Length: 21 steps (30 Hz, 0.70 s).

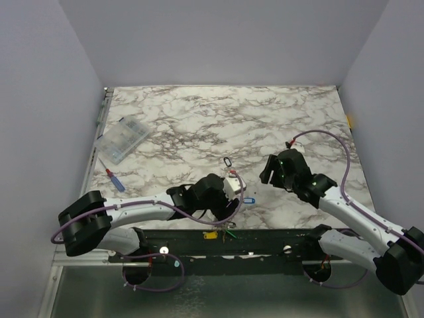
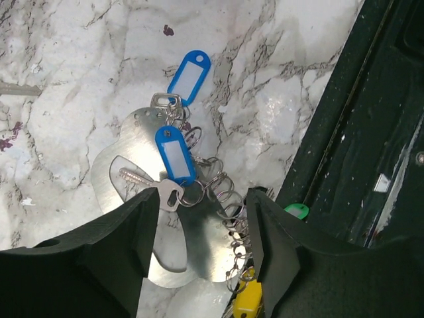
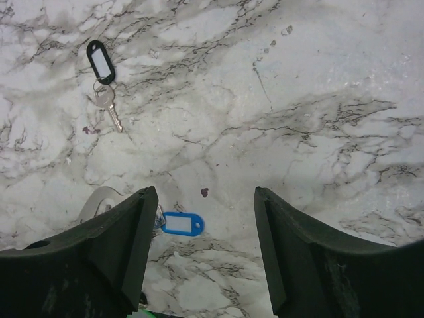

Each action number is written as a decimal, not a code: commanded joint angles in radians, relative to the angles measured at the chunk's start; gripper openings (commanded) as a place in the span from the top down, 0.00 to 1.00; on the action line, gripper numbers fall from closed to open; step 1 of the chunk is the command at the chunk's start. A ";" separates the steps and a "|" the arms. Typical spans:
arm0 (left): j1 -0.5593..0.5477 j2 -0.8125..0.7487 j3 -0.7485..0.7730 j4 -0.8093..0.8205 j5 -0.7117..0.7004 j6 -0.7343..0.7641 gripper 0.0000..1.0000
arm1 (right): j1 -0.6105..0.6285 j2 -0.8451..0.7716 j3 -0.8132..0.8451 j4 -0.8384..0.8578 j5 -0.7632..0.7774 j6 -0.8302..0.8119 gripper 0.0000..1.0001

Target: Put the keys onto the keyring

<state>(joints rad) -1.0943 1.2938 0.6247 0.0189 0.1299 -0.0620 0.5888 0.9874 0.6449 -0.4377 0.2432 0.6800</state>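
Hovering low in the top view, the left gripper (image 1: 228, 192) sits over the keys (image 1: 237, 183) near the counter's (image 1: 199, 119) front edge, with the right gripper (image 1: 268, 172) nearby. Left wrist: the jaws are spread, straddling blue-tagged keys and linked wire rings (image 2: 222, 192). Right wrist: the jaws are spread above the counter, and a black-tagged key (image 3: 109, 106) lies well ahead.

The tabletop (image 1: 199, 119) is white marble with grey-black veins. Two blue tags (image 2: 175, 156) carry white label windows, and a black tag (image 3: 101, 61) does too. There is also a yellow tag (image 2: 246, 299) and a green tag (image 2: 297, 211). The key (image 2: 139, 179) and rings (image 2: 222, 192) are silvery. The left claw (image 2: 204, 199) and right claw (image 3: 205, 195) are black, the cables (image 1: 324, 131) purple.
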 commanded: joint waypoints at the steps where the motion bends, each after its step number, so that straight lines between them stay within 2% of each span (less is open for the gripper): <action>1: -0.069 0.034 0.075 -0.017 -0.177 -0.167 0.38 | -0.007 -0.005 -0.026 0.054 -0.045 -0.017 0.32; 6: -0.186 0.117 0.158 -0.144 -0.418 -0.343 0.36 | -0.007 -0.007 -0.037 0.072 -0.061 -0.032 0.32; 10: -0.267 0.198 0.201 -0.200 -0.563 -0.424 0.37 | -0.008 -0.022 -0.050 0.077 -0.068 -0.039 0.32; 13: -0.278 0.254 0.239 -0.275 -0.657 -0.484 0.40 | -0.009 -0.037 -0.053 0.067 -0.072 -0.040 0.32; 16: -0.282 0.302 0.307 -0.366 -0.713 -0.537 0.41 | -0.008 -0.064 -0.058 0.055 -0.075 -0.038 0.31; 21: -0.305 0.358 0.348 -0.391 -0.772 -0.529 0.37 | -0.008 -0.089 -0.069 0.050 -0.087 -0.036 0.32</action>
<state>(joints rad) -1.3773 1.6169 0.9253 -0.2977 -0.5186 -0.5499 0.5869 0.9176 0.5911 -0.3836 0.1837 0.6537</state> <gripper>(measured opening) 0.622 0.687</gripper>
